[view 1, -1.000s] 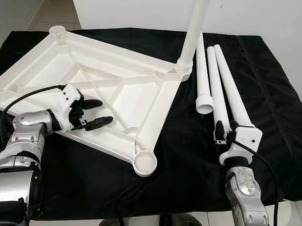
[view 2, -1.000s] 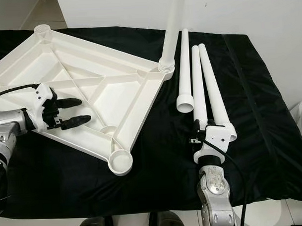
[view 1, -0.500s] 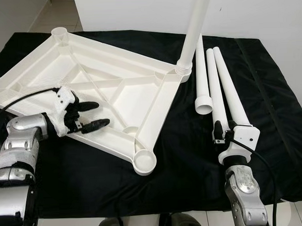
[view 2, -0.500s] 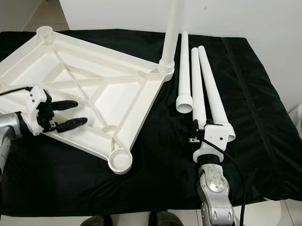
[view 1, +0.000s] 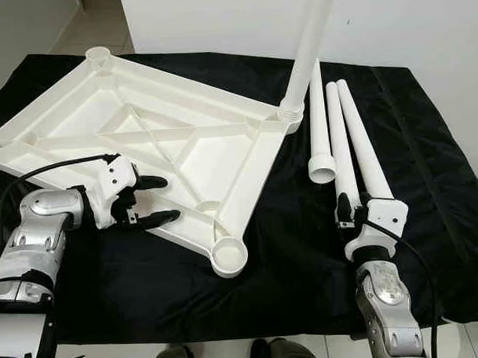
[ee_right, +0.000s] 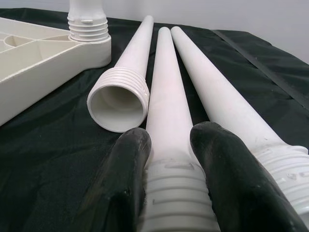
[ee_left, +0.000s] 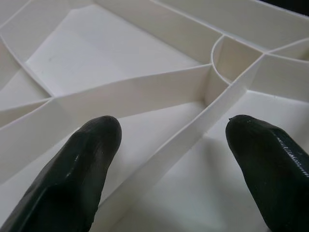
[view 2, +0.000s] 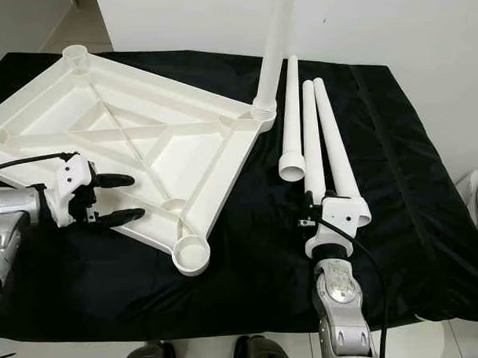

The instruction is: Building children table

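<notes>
Left gripper (view 1: 155, 200): at the near-left edge of the tabletop; fingers (ee_left: 79, 169) spread apart, straddling an inner rib, gripping nothing.
Tabletop (view 1: 155, 143): white, ribbed underside facing up, lying on the black cloth (view 1: 427, 180); an open leg socket (view 1: 228, 258) at its near corner.
Fitted leg (view 1: 305, 51): standing upright in the tabletop's far-right corner socket.
Loose legs (view 1: 322, 129): three, side by side on the cloth, just right of the tabletop.
Right gripper (view 1: 352, 204): right of the tabletop; fingers (ee_right: 120, 183) closed around the threaded near end of the middle leg (ee_right: 166, 111).
</notes>
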### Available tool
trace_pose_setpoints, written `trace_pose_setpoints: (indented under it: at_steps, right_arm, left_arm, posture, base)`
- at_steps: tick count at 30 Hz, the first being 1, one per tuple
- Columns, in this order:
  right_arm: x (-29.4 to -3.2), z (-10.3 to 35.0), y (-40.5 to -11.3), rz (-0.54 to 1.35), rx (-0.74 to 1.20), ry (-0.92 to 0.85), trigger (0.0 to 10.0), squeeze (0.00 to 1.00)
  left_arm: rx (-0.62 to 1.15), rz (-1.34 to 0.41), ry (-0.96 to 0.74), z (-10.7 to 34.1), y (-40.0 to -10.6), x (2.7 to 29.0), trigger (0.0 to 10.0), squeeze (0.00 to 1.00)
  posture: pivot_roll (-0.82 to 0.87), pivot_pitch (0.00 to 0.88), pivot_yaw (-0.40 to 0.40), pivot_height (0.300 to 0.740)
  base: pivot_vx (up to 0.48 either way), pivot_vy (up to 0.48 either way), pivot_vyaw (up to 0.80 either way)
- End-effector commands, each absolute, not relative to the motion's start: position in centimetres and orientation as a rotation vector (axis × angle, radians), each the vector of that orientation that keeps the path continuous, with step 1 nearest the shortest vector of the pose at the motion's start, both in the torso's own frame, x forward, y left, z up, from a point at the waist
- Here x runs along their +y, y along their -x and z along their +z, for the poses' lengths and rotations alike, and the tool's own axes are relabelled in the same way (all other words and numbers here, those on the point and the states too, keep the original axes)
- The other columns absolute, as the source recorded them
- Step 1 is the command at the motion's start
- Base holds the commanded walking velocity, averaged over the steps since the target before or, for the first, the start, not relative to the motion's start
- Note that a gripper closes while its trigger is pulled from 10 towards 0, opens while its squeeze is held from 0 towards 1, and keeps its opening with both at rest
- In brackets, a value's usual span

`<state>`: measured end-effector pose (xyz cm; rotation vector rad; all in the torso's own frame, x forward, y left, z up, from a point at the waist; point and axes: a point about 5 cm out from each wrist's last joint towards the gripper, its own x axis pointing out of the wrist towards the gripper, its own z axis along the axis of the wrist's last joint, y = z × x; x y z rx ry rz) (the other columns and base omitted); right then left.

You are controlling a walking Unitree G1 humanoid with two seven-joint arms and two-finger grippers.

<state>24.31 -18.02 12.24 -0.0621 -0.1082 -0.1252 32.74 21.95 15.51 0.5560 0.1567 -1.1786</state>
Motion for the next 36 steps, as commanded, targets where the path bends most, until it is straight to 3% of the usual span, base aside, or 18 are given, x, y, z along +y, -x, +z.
trace_pose_setpoints:
  at_steps: [1,13,14,18,19,21,23,36]
  right_arm:
    - [-18.2,10.9,-24.1,-0.124,-0.034,0.065,10.0,0.00]
    - [-18.0,10.8,-24.2,-0.121,-0.039,0.063,10.0,0.00]
    - [-18.0,10.8,-24.3,-0.121,-0.040,0.064,10.0,0.00]
    - [-18.1,10.9,-24.3,-0.124,-0.042,0.064,10.0,0.00]
    - [-18.1,10.9,-24.3,-0.124,-0.043,0.063,10.0,0.00]
    - [-18.1,10.9,-24.3,-0.125,-0.043,0.062,10.0,0.00]
    - [-18.0,10.9,-24.3,-0.126,-0.044,0.062,10.0,0.00]
    - [-18.1,10.9,-24.3,-0.125,-0.045,0.065,10.0,0.00]
  left_arm:
    - [0.335,-1.285,-0.608,13.8,-31.9,22.7,10.0,0.00]
    - [0.375,-1.164,-0.699,13.7,-33.1,21.9,10.0,0.00]
    - [0.387,-1.150,-0.699,13.7,-33.4,21.9,4.9,0.00]
    - [0.431,-1.114,-0.672,13.7,-34.0,21.8,4.6,0.00]
    - [0.440,-1.108,-0.675,13.6,-34.1,21.8,1.0,0.00]
    - [0.445,-1.105,-0.679,13.6,-34.2,21.7,1.0,0.00]
    - [0.465,-1.082,-0.676,13.5,-34.4,21.7,0.0,0.00]
    - [0.503,-1.037,-0.700,12.6,-34.6,21.5,0.0,0.00]
  posture:
    - [0.02,0.082,-0.021,0.740]
    - [0.02,0.071,-0.018,0.740]
    - [0.02,0.067,-0.013,0.740]
    - [0.02,0.064,-0.011,0.740]
    - [0.02,0.064,-0.009,0.740]
    - [0.02,0.064,-0.009,0.740]
    - [0.01,0.061,-0.007,0.740]
    - [0.01,0.064,-0.009,0.740]
  base:
    - [0.000,0.000,0.00]
    - [0.000,0.000,0.00]
    - [0.000,0.000,0.00]
    - [0.000,0.000,0.00]
    - [0.000,0.000,0.00]
    - [0.000,0.000,0.00]
    - [0.000,0.000,0.00]
    - [0.000,0.000,0.00]
